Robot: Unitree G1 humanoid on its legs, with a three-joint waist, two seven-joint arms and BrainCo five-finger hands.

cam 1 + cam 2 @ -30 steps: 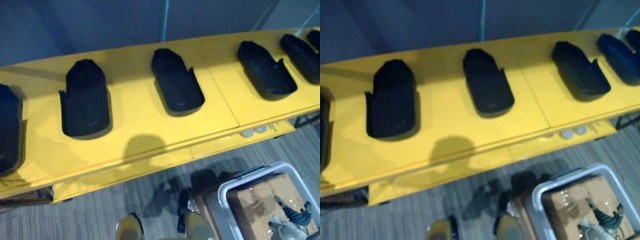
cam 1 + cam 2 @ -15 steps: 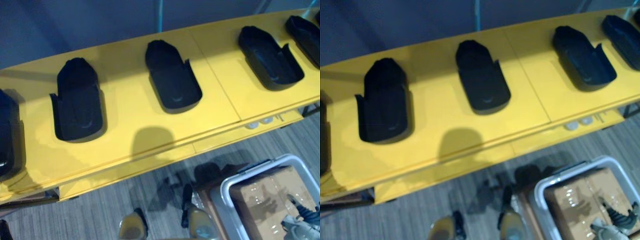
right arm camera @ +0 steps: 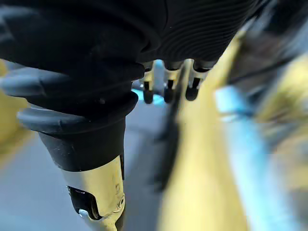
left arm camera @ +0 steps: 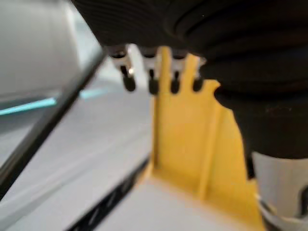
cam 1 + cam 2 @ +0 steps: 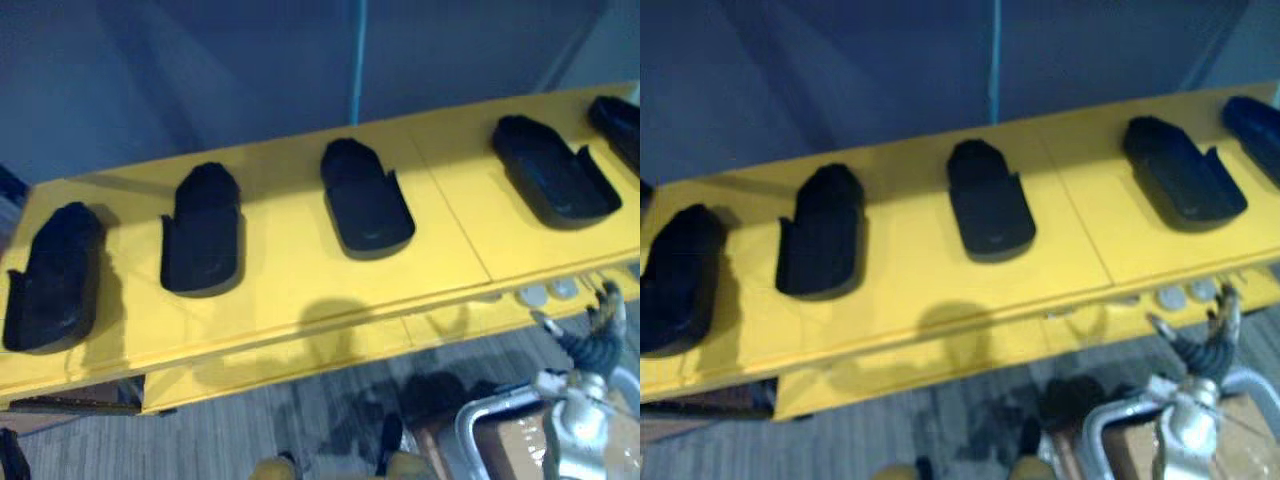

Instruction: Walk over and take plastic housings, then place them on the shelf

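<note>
Several black plastic housings lie in a row on a long yellow table (image 5: 280, 300), open side up: one at the left end (image 5: 55, 280), one beside it (image 5: 203, 240), one in the middle (image 5: 367, 205) and one to the right (image 5: 553, 180). My right hand (image 5: 598, 340) is raised at the lower right, just in front of the table's front edge, below the right housing. Its fingers (image 3: 167, 91) are relaxed and hold nothing. My left hand (image 4: 151, 84) points upward with straight, empty fingers, with a yellow surface past them.
A dark blue wall (image 5: 230, 70) with a thin cyan strip (image 5: 358, 60) stands behind the table. On the floor at the lower right sits a white-rimmed bin (image 5: 478, 425). Small silver round parts (image 5: 545, 293) lie on the table's lower front ledge.
The camera has shifted, so the row sits further right and lower, and a housing at the left end shows in full. My right hand has risen from the lower right corner to the table's front edge.
</note>
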